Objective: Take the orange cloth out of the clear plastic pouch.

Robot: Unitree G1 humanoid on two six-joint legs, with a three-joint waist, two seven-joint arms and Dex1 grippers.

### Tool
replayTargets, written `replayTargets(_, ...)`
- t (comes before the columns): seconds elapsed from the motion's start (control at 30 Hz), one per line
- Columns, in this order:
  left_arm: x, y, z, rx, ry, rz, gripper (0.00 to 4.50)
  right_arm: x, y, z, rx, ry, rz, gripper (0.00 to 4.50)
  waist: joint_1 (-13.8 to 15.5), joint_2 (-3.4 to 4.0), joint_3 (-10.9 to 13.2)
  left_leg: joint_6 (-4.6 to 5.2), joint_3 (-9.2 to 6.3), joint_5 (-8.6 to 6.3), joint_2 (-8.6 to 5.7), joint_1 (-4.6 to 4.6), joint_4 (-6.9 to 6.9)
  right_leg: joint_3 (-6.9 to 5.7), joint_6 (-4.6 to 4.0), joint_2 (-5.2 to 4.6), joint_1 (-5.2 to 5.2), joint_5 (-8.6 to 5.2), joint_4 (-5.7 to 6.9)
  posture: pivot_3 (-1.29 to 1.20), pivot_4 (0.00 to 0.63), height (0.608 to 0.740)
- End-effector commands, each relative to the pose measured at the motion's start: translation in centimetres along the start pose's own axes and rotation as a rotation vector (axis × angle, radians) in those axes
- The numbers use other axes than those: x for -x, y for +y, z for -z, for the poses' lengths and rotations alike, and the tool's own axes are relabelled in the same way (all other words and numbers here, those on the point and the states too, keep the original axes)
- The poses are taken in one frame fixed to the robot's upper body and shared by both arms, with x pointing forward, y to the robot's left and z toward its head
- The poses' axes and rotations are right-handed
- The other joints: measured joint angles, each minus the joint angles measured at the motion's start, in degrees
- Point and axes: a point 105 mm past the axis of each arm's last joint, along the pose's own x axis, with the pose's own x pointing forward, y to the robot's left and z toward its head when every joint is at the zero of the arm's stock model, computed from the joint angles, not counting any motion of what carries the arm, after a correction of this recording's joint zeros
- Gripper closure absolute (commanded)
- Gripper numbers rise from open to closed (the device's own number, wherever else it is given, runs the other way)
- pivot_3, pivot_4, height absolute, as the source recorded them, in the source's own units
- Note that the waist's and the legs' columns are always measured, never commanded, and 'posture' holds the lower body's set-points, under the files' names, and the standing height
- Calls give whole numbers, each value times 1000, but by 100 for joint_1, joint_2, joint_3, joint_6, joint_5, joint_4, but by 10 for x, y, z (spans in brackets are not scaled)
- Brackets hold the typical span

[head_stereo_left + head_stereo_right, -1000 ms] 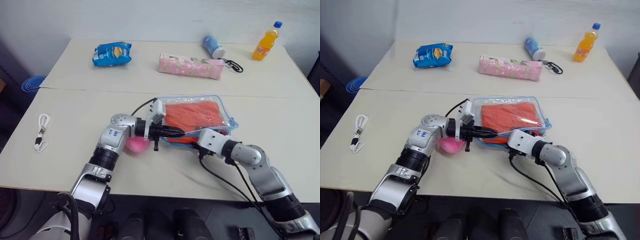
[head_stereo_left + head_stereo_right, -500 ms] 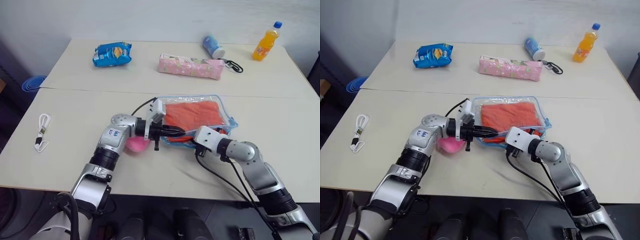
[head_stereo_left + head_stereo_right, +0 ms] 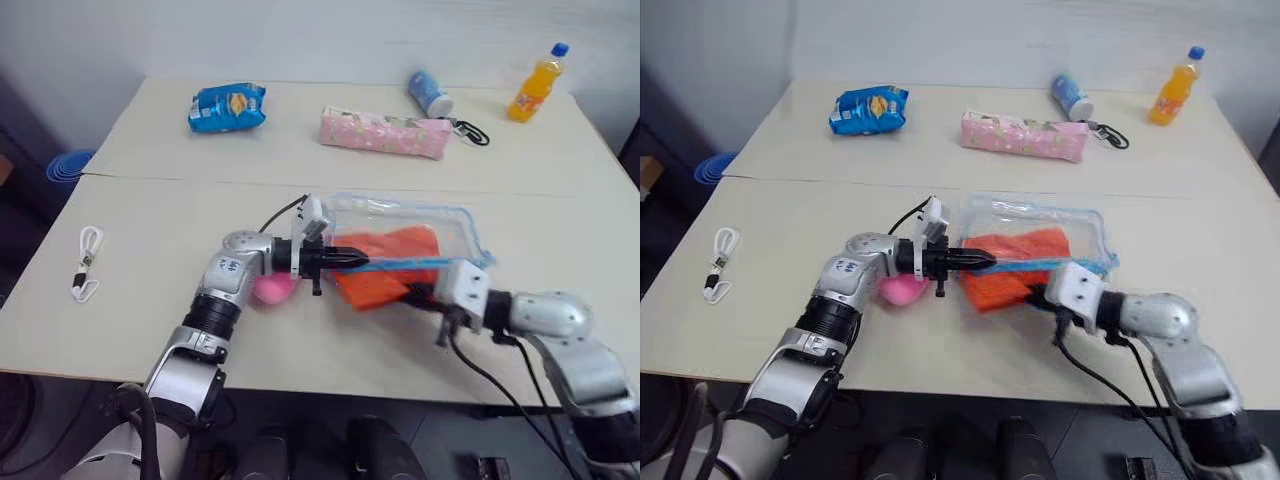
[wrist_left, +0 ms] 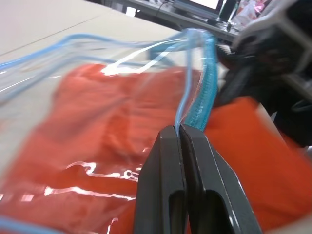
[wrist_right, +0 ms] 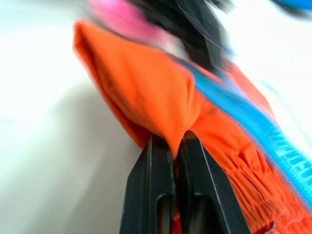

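The clear plastic pouch [image 3: 425,217] with light blue trim lies mid-table, its mouth facing the near edge. My left gripper [image 3: 360,260] is shut on the pouch's blue zipper edge [image 4: 201,100], pinching it between its fingertips [image 4: 179,127]. The orange cloth [image 3: 388,268] sits half inside the pouch, and a bunched part of it spills out onto the table toward me. My right gripper [image 3: 416,293] is shut on that bunched orange cloth [image 5: 141,87], just right of the left gripper and near the pouch mouth.
A pink plush toy [image 3: 272,288] lies under my left wrist. At the back of the table [image 3: 150,210] are a blue snack bag [image 3: 226,107], a pink pencil case [image 3: 383,133], a tipped can [image 3: 428,93] and an orange bottle [image 3: 531,85]. A white cable [image 3: 85,262] lies far left.
My right gripper shut on the orange cloth and pulled back toward the near edge, drawing part of the cloth out of the pouch. The left gripper kept hold of the pouch edge.
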Motion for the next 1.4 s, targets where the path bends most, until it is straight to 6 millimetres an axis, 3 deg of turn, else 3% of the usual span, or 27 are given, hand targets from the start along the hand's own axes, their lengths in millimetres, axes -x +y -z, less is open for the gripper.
replayTargets(0.03,1,6,-11,-2,-31,-33,4500,21,16,-23,5,-86,-74,4490,13,-1,0,2,0,-1,0,0,1,0,0,-1,3,0,-3,0,150,740)
replayTargets(0.17,1,9,-11,22,-39,-57,4500,42,27,-30,-76,-99,-75,4490,56,-2,1,2,0,-1,0,3,4,1,0,0,6,0,-4,0,150,740)
replayTargets(0.43,9,15,-6,47,-27,-108,4500,90,23,-62,-318,-204,127,4490,125,-3,2,2,2,-1,2,6,4,6,0,1,9,0,-1,0,150,740)
replayTargets(0.53,12,15,-7,51,-33,-118,4500,108,13,-70,-362,-223,201,4490,130,-4,2,5,3,-2,1,6,4,6,0,-1,14,0,-5,0,150,740)
replayTargets(0.67,19,12,-6,37,-11,-112,4500,137,-9,-66,-331,-160,319,4490,113,-4,2,9,6,-4,2,9,2,9,1,1,13,0,-6,0,150,740)
replayTargets(0.83,36,12,-1,26,26,-129,4500,195,-67,-46,-126,13,548,4490,102,-4,2,21,27,-3,0,14,1,25,1,0,12,0,-8,0,150,740)
replayTargets(0.93,43,13,2,30,44,-144,4500,210,-78,-21,32,233,505,4490,109,-4,2,21,26,-3,0,14,-2,23,1,1,8,0,-8,0,150,740)
replayTargets(1.1,52,13,3,28,57,-160,4500,226,-96,-10,170,303,532,4490,98,-3,2,19,34,-2,2,12,-1,24,1,1,3,0,-7,0,150,740)
replayTargets(1.23,53,9,5,30,57,-156,4500,241,-121,-28,356,306,647,4490,70,5,-2,16,39,0,3,14,0,29,1,1,1,0,-3,0,150,740)
replayTargets(1.4,53,8,6,38,62,-154,4500,268,-145,-38,409,320,813,4490,13,7,-2,12,42,2,4,16,0,31,1,1,1,0,-1,0,150,740)
